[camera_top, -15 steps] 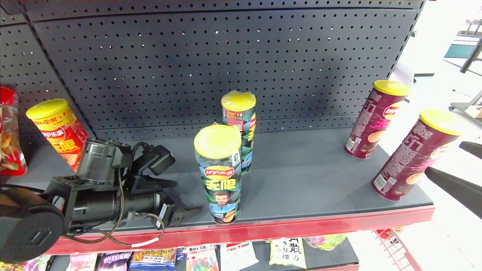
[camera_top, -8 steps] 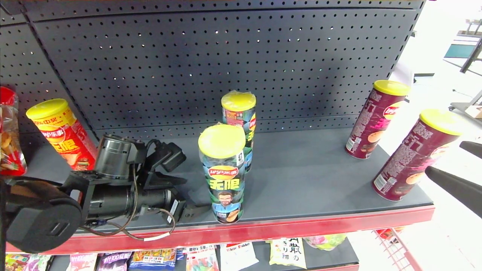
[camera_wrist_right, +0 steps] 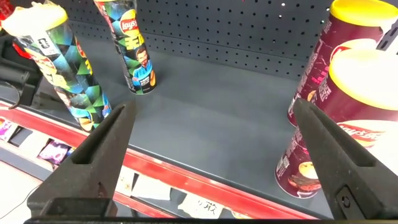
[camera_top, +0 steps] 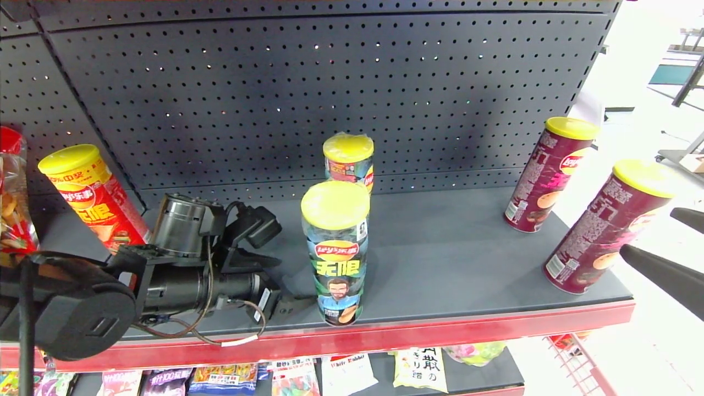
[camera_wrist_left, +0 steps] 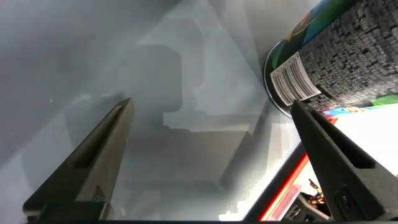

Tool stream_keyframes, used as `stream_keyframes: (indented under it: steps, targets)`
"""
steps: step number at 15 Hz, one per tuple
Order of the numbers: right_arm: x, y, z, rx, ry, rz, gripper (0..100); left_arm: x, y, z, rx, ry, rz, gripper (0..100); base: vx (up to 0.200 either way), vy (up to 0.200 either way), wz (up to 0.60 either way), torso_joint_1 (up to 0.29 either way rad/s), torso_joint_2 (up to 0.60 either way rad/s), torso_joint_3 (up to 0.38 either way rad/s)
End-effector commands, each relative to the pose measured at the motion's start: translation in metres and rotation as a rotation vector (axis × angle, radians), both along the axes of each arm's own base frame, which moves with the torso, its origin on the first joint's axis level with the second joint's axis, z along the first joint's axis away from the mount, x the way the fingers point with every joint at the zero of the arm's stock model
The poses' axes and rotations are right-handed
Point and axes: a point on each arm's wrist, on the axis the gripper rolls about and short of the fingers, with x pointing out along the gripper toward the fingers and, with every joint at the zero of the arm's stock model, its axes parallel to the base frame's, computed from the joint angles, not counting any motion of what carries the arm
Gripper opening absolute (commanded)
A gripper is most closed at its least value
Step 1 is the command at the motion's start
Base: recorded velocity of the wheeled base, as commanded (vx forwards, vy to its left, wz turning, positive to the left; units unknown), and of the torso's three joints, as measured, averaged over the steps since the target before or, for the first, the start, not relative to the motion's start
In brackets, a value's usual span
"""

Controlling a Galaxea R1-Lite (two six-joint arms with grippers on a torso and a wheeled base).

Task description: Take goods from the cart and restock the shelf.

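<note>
Left pincer (camera_top: 286,281) lies level over the shelf (camera_top: 440,258), spread open beside the front can (camera_top: 336,258)

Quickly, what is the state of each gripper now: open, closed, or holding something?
Left gripper: open, holding nothing; the green can stands beside one finger.
Right gripper: open, holding nothing.

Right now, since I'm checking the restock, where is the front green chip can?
Head view: the front green can stands upright mid-shelf by the red front edge, ahead of the rear green can, left gripper beside its base.
</note>
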Motion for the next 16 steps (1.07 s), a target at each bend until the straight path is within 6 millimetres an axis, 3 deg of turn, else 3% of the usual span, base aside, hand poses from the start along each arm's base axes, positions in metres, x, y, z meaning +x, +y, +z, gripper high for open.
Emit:
stream_keyframes:
  steps: [1, 7, 10, 12, 14, 15, 16]
  targets:
    - [0.001, 0.001, 0.000, -0.002, 0.002, 0.001, 100, 0.001, -0.001, 0.000, -0.001, -0.002, -0.002, 100, 0.000, 0.000, 0.00, 0.000, 0.00, 0.000]
    - [0.001, 0.001, -0.003, 0.007, 0.018, 0.000, 100, -0.004, 0.004, 0.005, -0.008, -0.015, 0.009, 100, 0.000, 0.000, 0.00, 0.000, 0.00, 0.000]
    - [0.005, -0.002, -0.013, -0.033, 0.070, -0.057, 100, -0.057, 0.060, 0.039, -0.053, -0.133, 0.148, 100, 0.000, 0.000, 0.00, 0.000, 0.00, 0.000]
    - [0.010, -0.015, -0.010, -0.112, 0.062, -0.294, 100, -0.102, 0.096, 0.067, -0.073, -0.239, 0.281, 100, 0.000, 0.000, 0.00, 0.000, 0.00, 0.000]
    - [0.005, -0.025, -0.013, -0.156, 0.063, -0.419, 100, -0.153, 0.112, 0.080, -0.073, -0.276, 0.357, 100, 0.000, 0.000, 0.00, 0.000, 0.00, 0.000]
    - [-0.006, -0.033, -0.019, -0.173, 0.093, -0.472, 100, -0.203, 0.119, 0.078, -0.060, -0.256, 0.408, 100, 0.000, 0.000, 0.00, 0.000, 0.00, 0.000]
    - [-0.016, -0.037, -0.023, -0.174, 0.097, -0.498, 100, -0.231, 0.120, 0.073, -0.059, -0.244, 0.435, 100, 0.000, 0.000, 0.00, 0.000, 0.00, 0.000]
